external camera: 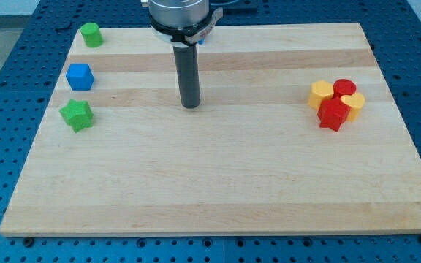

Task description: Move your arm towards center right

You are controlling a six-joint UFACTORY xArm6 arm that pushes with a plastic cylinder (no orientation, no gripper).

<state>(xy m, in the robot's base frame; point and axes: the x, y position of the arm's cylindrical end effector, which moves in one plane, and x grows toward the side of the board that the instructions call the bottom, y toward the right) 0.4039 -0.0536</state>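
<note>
Tip (190, 106) on smooth pale wood

my tip (190, 106): on surface (210, 190) | view's left of my tip, well apart: blue cube (80, 76), green star (77, 115) just below it, green cylinder (90, 34) nearer view's top | view's right of my tip, well apart: touching cluster of yellow block (321, 93), red cylinder (344, 88), yellow heart (354, 102), red star (333, 114)

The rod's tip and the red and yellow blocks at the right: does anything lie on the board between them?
No. In the camera view, only bare wooden board lies between my tip and the cluster of red and yellow blocks.
</note>
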